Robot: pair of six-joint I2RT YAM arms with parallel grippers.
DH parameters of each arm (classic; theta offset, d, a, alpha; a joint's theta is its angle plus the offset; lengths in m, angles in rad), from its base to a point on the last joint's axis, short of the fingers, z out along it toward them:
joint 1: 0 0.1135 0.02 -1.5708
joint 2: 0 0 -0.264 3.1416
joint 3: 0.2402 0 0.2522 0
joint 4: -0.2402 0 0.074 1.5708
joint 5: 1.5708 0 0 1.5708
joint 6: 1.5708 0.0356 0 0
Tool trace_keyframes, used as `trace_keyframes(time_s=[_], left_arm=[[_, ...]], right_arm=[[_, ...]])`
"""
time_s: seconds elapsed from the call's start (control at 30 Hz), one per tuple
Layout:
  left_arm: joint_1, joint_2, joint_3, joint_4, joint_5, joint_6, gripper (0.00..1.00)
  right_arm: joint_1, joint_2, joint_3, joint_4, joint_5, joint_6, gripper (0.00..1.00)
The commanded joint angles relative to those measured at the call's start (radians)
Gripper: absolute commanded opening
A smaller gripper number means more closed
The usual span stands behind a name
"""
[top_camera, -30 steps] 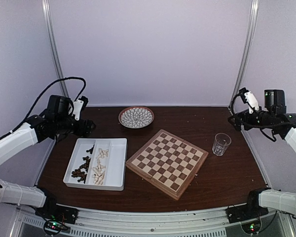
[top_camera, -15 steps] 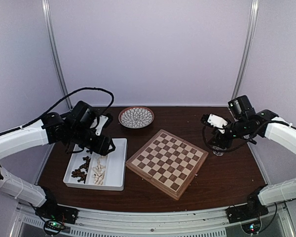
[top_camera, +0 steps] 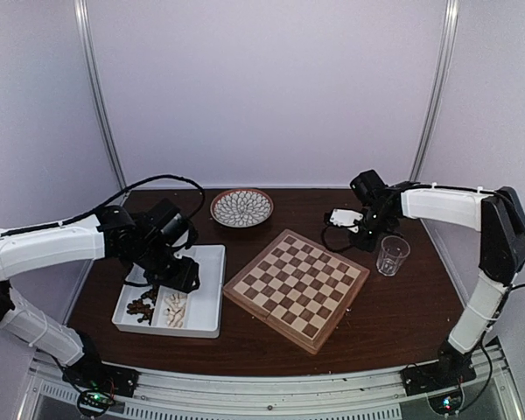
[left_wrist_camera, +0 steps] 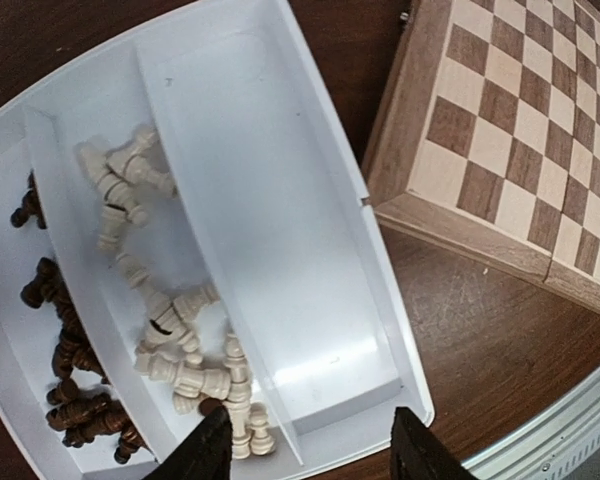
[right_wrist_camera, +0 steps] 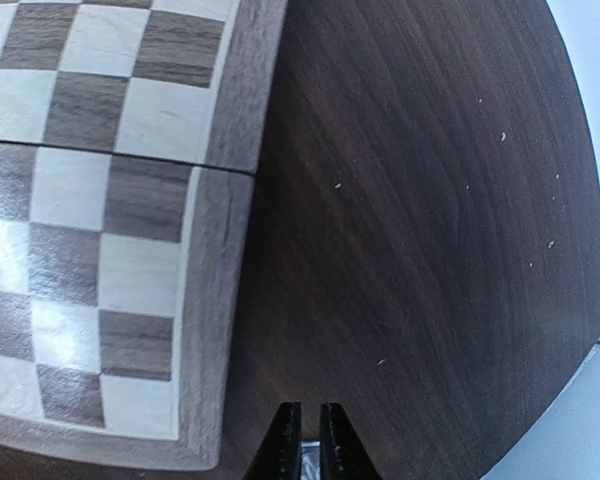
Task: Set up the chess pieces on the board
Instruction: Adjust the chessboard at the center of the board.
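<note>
The board point(top_camera: 297, 289) lies at the table's middle with no pieces on its squares. The chess pieces lie loose in a white tray point(top_camera: 208, 293): cream ones point(left_wrist_camera: 170, 330) in the middle compartment, dark brown ones point(left_wrist_camera: 70, 360) in the left one. My left gripper point(left_wrist_camera: 310, 452) hovers open above the tray's near end, astride the divider beside the cream heap, holding nothing. My right gripper point(right_wrist_camera: 305, 440) is shut and empty over bare table just off the board's point(right_wrist_camera: 90, 200) far right edge.
A round patterned plate point(top_camera: 241, 207) sits at the back, behind the tray. A clear glass point(top_camera: 391, 255) stands right of the board, close to my right gripper point(top_camera: 364, 240). The tray's right compartment point(left_wrist_camera: 260, 220) holds nothing. The board's corner point(left_wrist_camera: 520, 130) lies near the tray.
Both arms swung in from the sides. The left gripper came down over the tray and narrowed a little. The right gripper moved to the board's far right edge and shut.
</note>
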Motion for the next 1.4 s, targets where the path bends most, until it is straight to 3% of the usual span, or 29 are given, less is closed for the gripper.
trace_keyframes(time_s=[0.0, 0.17, 0.33, 0.47, 0.57, 1.0, 1.23, 1.37], left_arm=[[-0.051, 0.077, 0.061, 0.119, 0.090, 0.027, 0.53], [-0.130, 0.265, 0.173, 0.115, 0.136, 0.060, 0.50], [-0.169, 0.432, 0.279, 0.065, 0.124, 0.031, 0.33], [-0.174, 0.493, 0.314, 0.066, 0.137, 0.001, 0.10], [-0.175, 0.521, 0.325, 0.054, 0.110, -0.019, 0.04], [-0.163, 0.735, 0.494, -0.065, 0.011, -0.001, 0.00], [-0.157, 0.747, 0.515, -0.049, -0.036, -0.005, 0.00], [-0.128, 0.746, 0.542, -0.045, 0.003, 0.017, 0.14]], right_arm=[[0.007, 0.090, 0.076, 0.052, 0.133, -0.014, 0.08], [-0.010, 0.199, 0.160, 0.038, 0.169, -0.038, 0.03], [-0.029, 0.242, 0.182, 0.028, 0.147, -0.051, 0.02], [-0.033, 0.242, 0.177, -0.001, 0.112, -0.049, 0.02], [-0.033, 0.244, 0.162, -0.003, 0.101, -0.050, 0.01], [-0.033, 0.230, 0.092, -0.049, 0.033, -0.040, 0.01], [-0.014, 0.146, -0.011, -0.108, -0.068, -0.043, 0.01], [0.021, 0.073, -0.086, -0.132, -0.094, -0.041, 0.01]])
